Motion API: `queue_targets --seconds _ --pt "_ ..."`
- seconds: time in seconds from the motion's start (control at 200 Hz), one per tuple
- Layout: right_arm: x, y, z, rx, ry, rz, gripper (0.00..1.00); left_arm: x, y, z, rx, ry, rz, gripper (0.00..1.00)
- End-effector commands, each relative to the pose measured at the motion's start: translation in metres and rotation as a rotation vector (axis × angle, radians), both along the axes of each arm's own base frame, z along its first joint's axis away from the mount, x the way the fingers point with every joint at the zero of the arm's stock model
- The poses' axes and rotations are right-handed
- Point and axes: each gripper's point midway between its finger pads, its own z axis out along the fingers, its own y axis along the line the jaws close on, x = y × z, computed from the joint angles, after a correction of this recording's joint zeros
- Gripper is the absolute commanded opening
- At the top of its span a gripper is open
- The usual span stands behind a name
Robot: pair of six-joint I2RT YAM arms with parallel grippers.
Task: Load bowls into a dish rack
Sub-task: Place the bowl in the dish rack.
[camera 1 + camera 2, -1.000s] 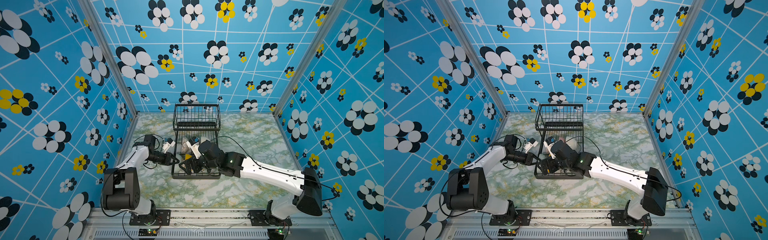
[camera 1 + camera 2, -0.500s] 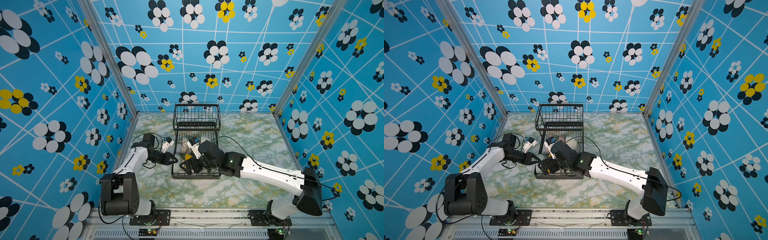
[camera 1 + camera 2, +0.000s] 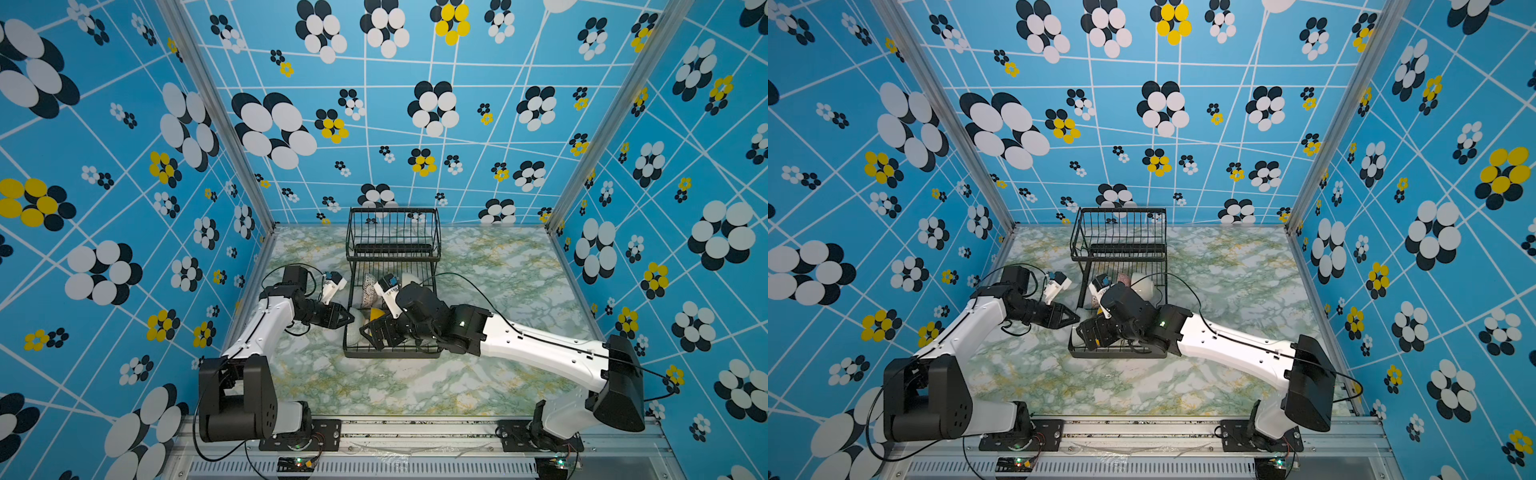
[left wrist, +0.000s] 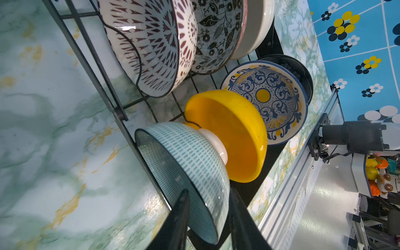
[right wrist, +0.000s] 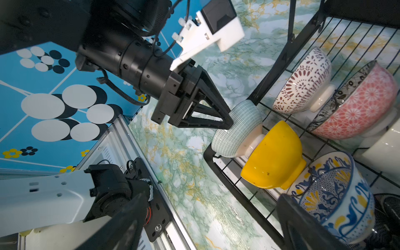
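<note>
The black wire dish rack [image 3: 392, 249] [image 3: 1121, 245] stands mid-table. Several bowls lean on edge in its lower tray: a teal-dashed bowl [image 4: 184, 155] [image 5: 238, 127] at the near left corner, then a yellow bowl [image 4: 233, 134] [image 5: 275, 155] and a blue-yellow bowl [image 4: 279, 101] [image 5: 333, 190]. Behind them are a maroon-patterned bowl [image 5: 307, 82], a pink-red bowl [image 5: 359, 101] and a cream-white bowl [image 5: 383, 147]. My left gripper [image 3: 351, 320] [image 4: 208, 190] is open, its fingers loosely straddling the teal-dashed bowl's rim. My right gripper [image 3: 374, 332] [image 5: 210, 199] is wide open over the tray's front edge, holding nothing.
A dark ribbed bowl [image 4: 303, 71] sits to the right of the blue-yellow one. The rack's raised basket [image 3: 395, 224] stands at the back. Both arms meet at the tray's near left corner. The aluminium front rail [image 3: 415, 428] and patterned side walls bound the marble table [image 3: 415, 386].
My left gripper's jaws have spread wider around the teal-dashed bowl's rim. The right arm and its open gripper have stayed put.
</note>
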Motion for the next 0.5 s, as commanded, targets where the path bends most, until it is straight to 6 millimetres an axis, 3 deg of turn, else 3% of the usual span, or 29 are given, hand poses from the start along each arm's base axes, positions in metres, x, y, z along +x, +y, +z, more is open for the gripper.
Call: queue_targets --seconds 0.0,0.14,0.35,0.495 --pt "0.007 -0.012 0.005 -0.044 -0.017 -0.063 0.96 -0.002 0.004 0.0 0.005 -0.002 0.016 0.34" --pt "0.023 -0.03 -0.007 -0.105 0.008 -0.139 0.97 -0.001 0.005 0.002 0.008 -0.009 0.02 0.35" --pt "0.049 -0.076 -0.025 -0.163 0.055 -0.283 0.95 0.002 0.012 0.008 0.041 -0.047 0.054 0.36" --pt "0.064 -0.111 -0.038 -0.19 0.092 -0.373 0.87 0.007 0.026 0.008 0.094 -0.058 0.11 0.37"
